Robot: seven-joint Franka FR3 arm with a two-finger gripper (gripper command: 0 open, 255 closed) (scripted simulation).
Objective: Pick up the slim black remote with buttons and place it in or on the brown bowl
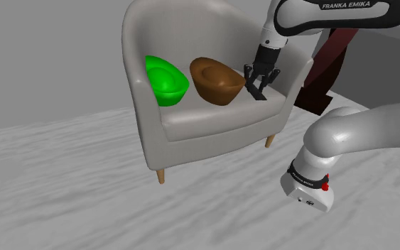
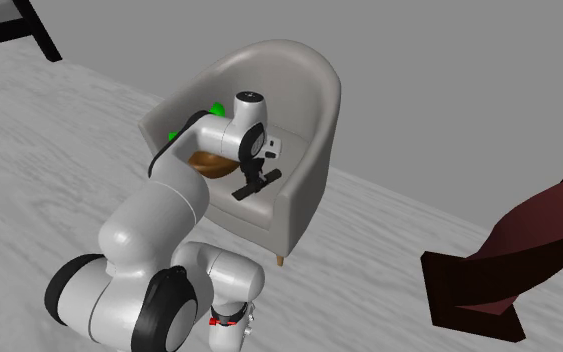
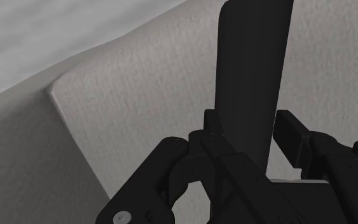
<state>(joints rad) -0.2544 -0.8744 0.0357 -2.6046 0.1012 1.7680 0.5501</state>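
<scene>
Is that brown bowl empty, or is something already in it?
Empty: the bowl shows a bare brown inside; the remote is outside it, at the claw.

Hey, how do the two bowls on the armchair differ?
Colour: the green bowl is bright green, the brown bowl is brown.
Place: the brown bowl sits beside the claw; the green bowl lies beyond it, toward the shoulder view's left.
Shared: both rest on the armchair seat and look alike in shape and size.
</scene>
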